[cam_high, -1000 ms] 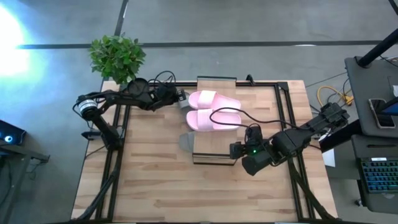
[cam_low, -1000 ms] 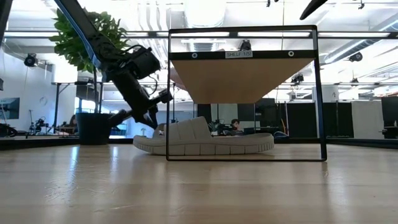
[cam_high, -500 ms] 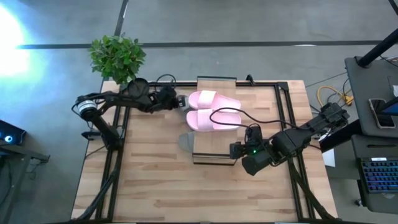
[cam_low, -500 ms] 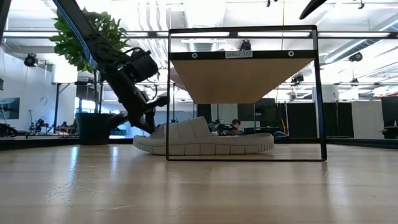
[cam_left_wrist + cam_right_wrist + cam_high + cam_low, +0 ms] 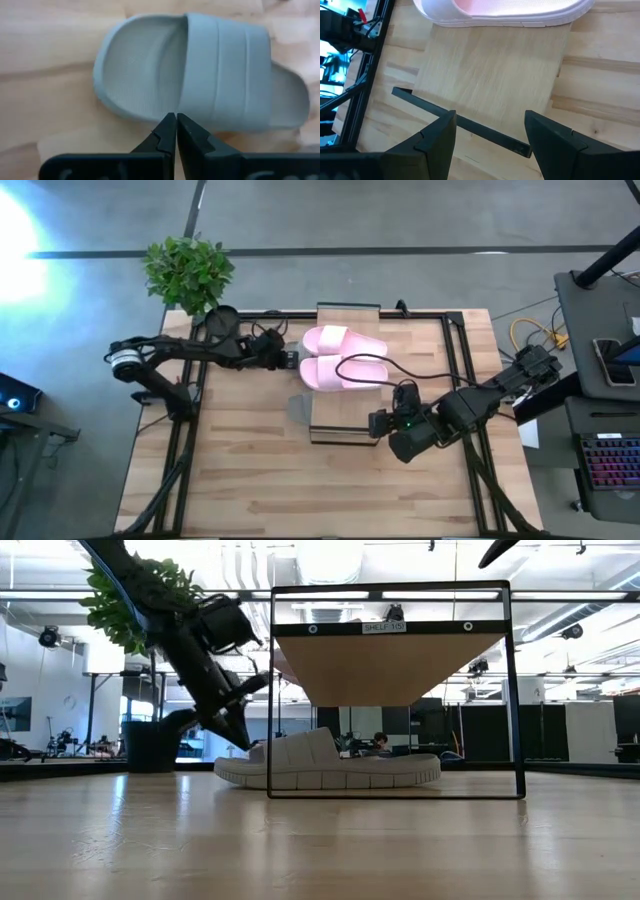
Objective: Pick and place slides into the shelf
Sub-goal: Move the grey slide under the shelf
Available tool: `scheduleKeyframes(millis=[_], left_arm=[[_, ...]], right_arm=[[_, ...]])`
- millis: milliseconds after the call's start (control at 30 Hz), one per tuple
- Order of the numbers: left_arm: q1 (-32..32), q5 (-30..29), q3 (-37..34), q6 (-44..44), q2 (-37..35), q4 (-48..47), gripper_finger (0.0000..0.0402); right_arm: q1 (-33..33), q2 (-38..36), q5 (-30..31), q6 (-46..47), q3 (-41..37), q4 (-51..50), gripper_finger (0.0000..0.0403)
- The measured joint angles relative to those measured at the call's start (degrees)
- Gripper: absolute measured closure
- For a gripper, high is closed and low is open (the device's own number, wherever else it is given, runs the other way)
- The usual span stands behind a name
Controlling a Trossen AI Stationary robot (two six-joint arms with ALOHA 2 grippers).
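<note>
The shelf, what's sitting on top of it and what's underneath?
On the shelf top lie two pale pink slides. Underneath, a grey-green slide rests on the tabletop; whether a second one lies behind it cannot be seen.

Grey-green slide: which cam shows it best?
Left wrist view: the grey-green slide fills the frame, strap and footbed clear. Low view shows its side profile under the shelf. High view shows only an edge; right wrist view shows none.

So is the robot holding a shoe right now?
No, nothing is held. The left gripper is shut and empty beside the grey-green slide. The right gripper is open above the shelf.
</note>
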Motion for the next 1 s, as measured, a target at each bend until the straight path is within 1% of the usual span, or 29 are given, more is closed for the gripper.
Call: scheduleKeyframes(millis=[67, 200, 267, 367, 400, 467, 567, 700, 833, 900, 1000], left_arm=[[-0.6, -0.7, 0.0, 0.3, -1.2, -0.9, 0.0402], [-1.0, -1.8, 0.0, 3.5, -3.9, -0.8, 0.0402], [-1.0, -5.3, 0.0, 5.2, -5.4, -1.3, 0.0402], [-1.0, -14.1, 0.0, 8.1, -7.1, -1.9, 0.0402], [-0.7, -14.9, 0.0, 9.0, -7.2, -1.9, 0.0402], [0.4, -14.3, 0.1, 10.2, -6.6, -1.4, 0.0402], [1.4, -12.9, 0.4, 9.7, -4.0, -1.7, 0.0402], [2.2, -10.1, 1.0, 5.2, 1.2, -1.3, 0.0402], [2.3, -7.8, 1.1, 4.9, 5.6, 3.5, 0.0402], [2.2, -4.9, 1.3, 5.0, 7.1, 6.9, 0.0402], [1.8, -2.6, 1.9, 5.3, 8.7, 7.3, 0.0402]], right_arm=[[0.0, 0.0, 0.0, 0.0, 0.0, 0.0, 0.0177], [0.1, 0.0, 0.0, -0.3, 0.0, 0.0, 0.0177], [0.2, 0.0, 0.0, -0.5, 0.0, 0.1, 0.0177], [0.3, 0.0, 0.0, -0.6, 0.0, 0.3, 0.0177], [0.3, 0.0, 0.0, -0.6, 0.0, 0.2, 0.0177], [0.3, 0.0, 0.0, -0.6, 0.0, 0.2, 0.0177], [0.3, 0.0, 0.0, -0.7, 0.0, 0.2, 0.0177], [0.3, 0.0, 0.0, -1.1, 0.0, 0.1, 0.0177], [0.3, 0.0, 0.0, -1.1, 0.0, 0.1, 0.0177], [0.3, 0.0, 0.0, -1.1, 0.0, 0.1, 0.0177], [0.3, 0.0, 0.0, -1.1, 0.0, -0.2, 0.0177]])
